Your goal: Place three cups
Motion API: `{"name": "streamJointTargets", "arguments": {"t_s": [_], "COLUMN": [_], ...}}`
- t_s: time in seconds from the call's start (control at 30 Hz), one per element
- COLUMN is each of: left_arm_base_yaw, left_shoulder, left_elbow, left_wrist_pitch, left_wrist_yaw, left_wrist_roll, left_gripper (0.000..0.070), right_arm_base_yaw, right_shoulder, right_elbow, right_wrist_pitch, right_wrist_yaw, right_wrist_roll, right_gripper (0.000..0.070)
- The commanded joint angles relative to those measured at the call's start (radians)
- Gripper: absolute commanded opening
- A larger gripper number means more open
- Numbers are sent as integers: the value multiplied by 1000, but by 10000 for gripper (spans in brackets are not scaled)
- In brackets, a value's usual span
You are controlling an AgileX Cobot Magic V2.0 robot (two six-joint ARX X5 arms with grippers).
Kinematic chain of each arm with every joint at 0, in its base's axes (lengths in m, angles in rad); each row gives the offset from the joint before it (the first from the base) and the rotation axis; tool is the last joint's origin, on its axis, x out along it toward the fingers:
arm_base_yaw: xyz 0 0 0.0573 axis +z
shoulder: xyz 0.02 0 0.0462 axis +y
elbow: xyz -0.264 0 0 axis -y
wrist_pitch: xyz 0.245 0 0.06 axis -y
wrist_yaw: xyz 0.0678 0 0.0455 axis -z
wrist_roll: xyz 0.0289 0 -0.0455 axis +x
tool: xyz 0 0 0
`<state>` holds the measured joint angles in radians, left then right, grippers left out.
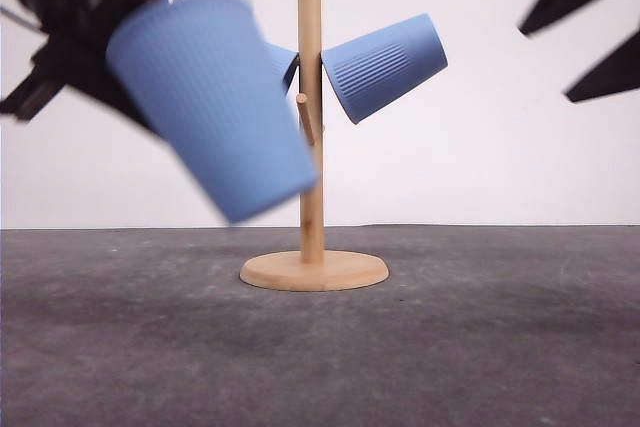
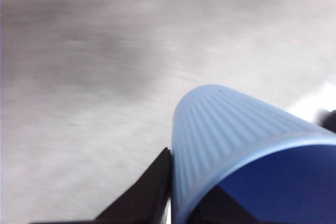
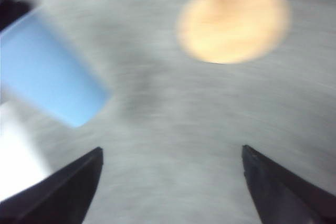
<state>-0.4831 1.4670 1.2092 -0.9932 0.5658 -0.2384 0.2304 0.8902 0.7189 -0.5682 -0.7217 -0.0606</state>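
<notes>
A matte blue ribbed cup (image 1: 212, 102), tapered with a flat bottom, is gripped by the left gripper (image 2: 170, 192) above the table (image 1: 500, 347). Two identical cups (image 1: 385, 65) are hung on the wooden stand (image 1: 311, 147). The right gripper (image 3: 170, 182) is spread wide, nothing held.

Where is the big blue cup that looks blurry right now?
In the front view the blurred cup is in the air left of the wooden stand, held by the left gripper, tilted, its flat bottom lower.
</notes>
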Motion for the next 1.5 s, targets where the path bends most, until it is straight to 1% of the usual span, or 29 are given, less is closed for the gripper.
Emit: {"name": "streamJointTargets", "arguments": {"t_s": [0.0, 0.13, 0.17, 0.23, 0.47, 0.7, 0.9, 0.97, 1.1, 1.2, 1.27, 1.33, 1.47], "left_arm_base_yaw": [-7, -10, -12, -23, -88, -155, -193, -202, -212, -212, -212, -212, -212], "left_shoulder": [10, 10, 10, 10, 13, 13, 13, 13, 13, 13, 13, 13, 13], "left_elbow": [51, 103, 108, 111, 111, 111, 111, 111, 111, 111, 111, 111, 111], "left_wrist_pitch": [-20, -41, -40, -39, -15, 75, 138, 147, 151, 151, 151, 151, 151], "left_wrist_yaw": [39, 142, 170, 214, 219, 218, 218, 218, 218, 218, 218, 218, 218], "left_wrist_roll": [49, 52, 51, 51, 29, -46, -90, -95, -96, -96, -96, -95, -95], "left_gripper": [1, 1, 1, 2, 2, 2, 2, 2, 2, 2, 2, 2, 2], "right_arm_base_yaw": [35, 126, 145, 183, 282, 351, 392, 399, 410, 411, 411, 411, 411], "right_shoulder": [3, 3, 3, 4, 5, 18, 19, 19, 23, 24, 24, 24, 24], "right_elbow": [7, 7, 7, 7, 7, 7, 7, 7, 7, 7, 7, 7, 7], "right_wrist_pitch": [14, 45, 55, 76, 127, 129, 129, 129, 127, 126, 126, 126, 126], "right_wrist_yaw": [-31, -65, -64, -64, -40, -25, 21, 23, 27, 45, 45, 45, 42], "right_wrist_roll": [-36, -56, -56, -57, -56, -52, -40, -29, -24, -21, -18, -17, -17], "right_gripper": [587, 681, 696, 700, 700, 700, 700, 678, 534, 477, 426, 399, 379]}}
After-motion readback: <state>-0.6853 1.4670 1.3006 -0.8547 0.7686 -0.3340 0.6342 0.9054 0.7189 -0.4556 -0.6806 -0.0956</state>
